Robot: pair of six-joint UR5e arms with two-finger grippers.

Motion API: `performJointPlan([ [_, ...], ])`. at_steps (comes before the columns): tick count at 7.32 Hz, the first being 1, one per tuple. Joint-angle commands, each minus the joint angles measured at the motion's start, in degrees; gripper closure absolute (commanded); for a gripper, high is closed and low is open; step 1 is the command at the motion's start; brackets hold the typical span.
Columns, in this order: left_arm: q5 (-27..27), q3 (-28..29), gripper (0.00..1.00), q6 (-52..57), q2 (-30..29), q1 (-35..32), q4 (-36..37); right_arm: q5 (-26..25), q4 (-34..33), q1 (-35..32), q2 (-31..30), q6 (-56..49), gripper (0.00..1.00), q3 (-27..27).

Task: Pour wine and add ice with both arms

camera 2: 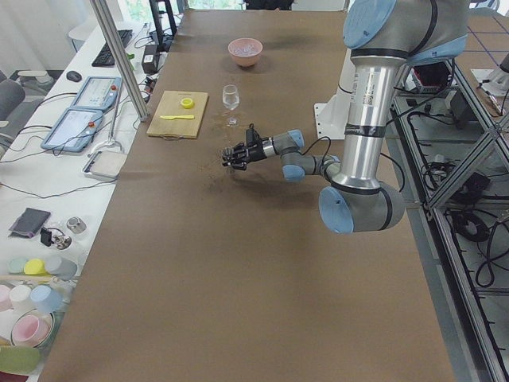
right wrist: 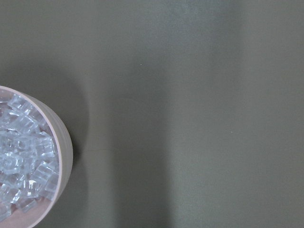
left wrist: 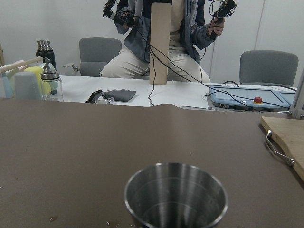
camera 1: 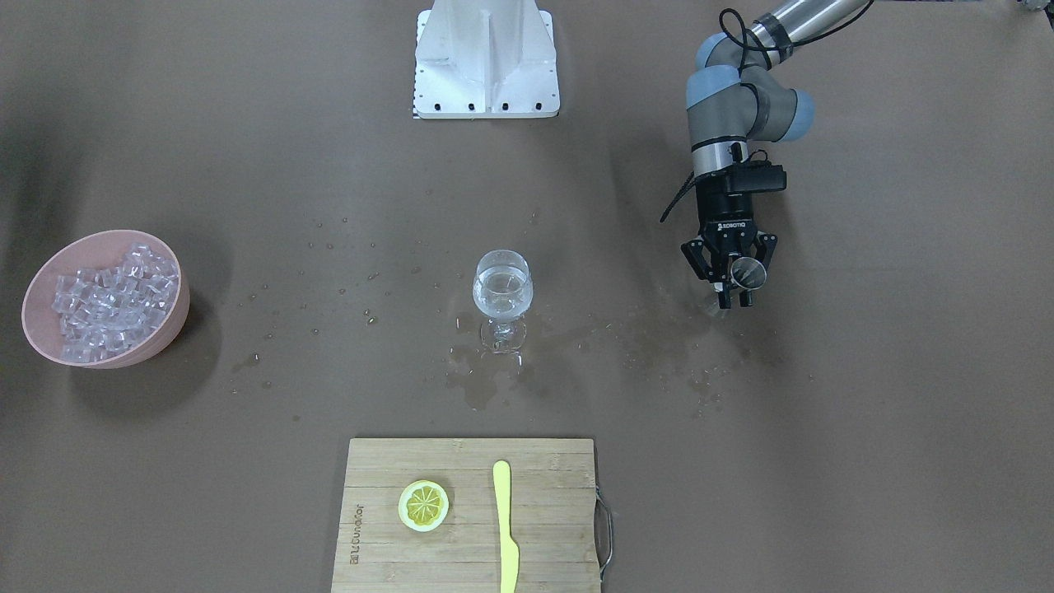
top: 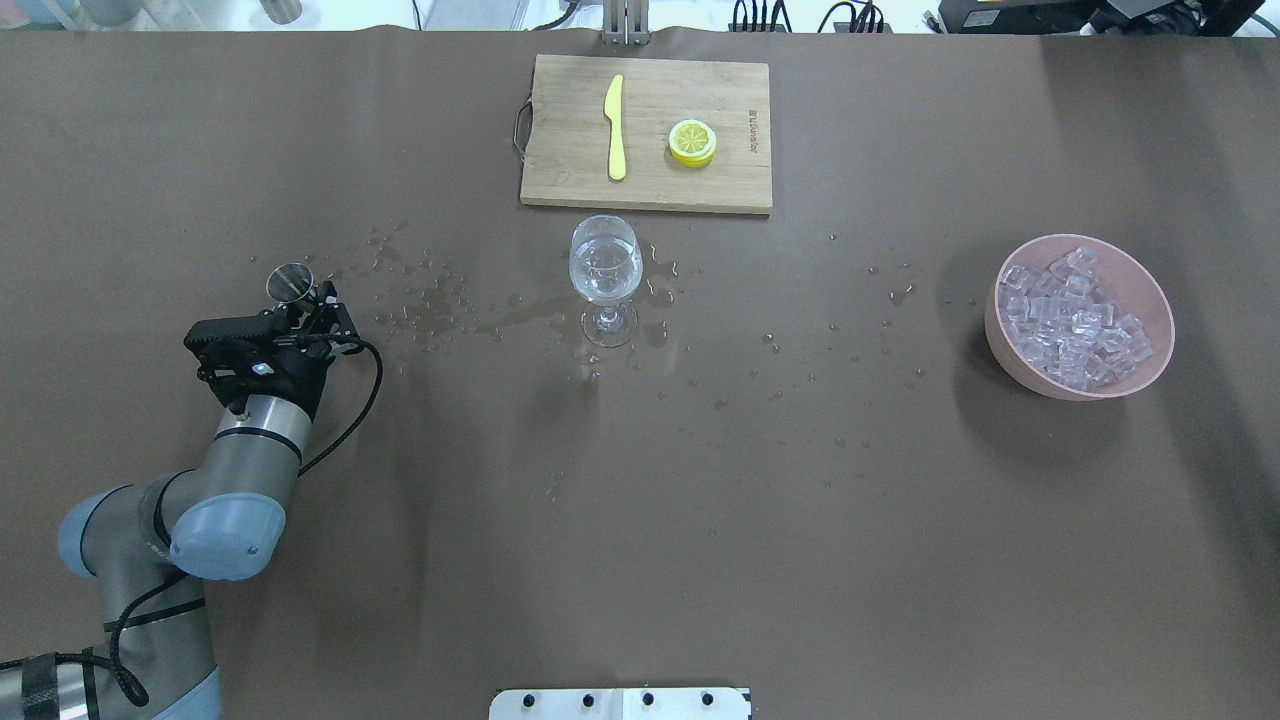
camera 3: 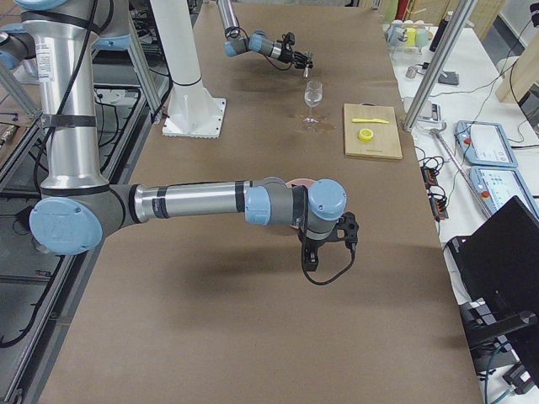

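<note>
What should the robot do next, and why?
Probably swing the right arm over the pink bowl. The glass already holds wine but no ice, and the bowl shows only at the right wrist view's edge.

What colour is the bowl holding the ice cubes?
The bowl is pale pink; the overhead exterior view shows it best.
</note>
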State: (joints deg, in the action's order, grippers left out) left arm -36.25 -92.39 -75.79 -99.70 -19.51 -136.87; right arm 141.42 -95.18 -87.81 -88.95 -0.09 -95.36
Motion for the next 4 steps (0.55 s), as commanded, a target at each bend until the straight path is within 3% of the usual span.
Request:
performJointPlan([
  [1, 0.03, 0.11, 0.9, -0.06, 0.04, 0.09, -0.07, 0.0, 0.0, 0.0, 0.0, 0.0, 0.0, 0.0],
  [4, 0.03, 0.9, 0.79, -0.24, 0.04, 0.08, -0.42, 0.0, 0.0, 0.09, 0.0, 0.0, 0.0, 0.0],
])
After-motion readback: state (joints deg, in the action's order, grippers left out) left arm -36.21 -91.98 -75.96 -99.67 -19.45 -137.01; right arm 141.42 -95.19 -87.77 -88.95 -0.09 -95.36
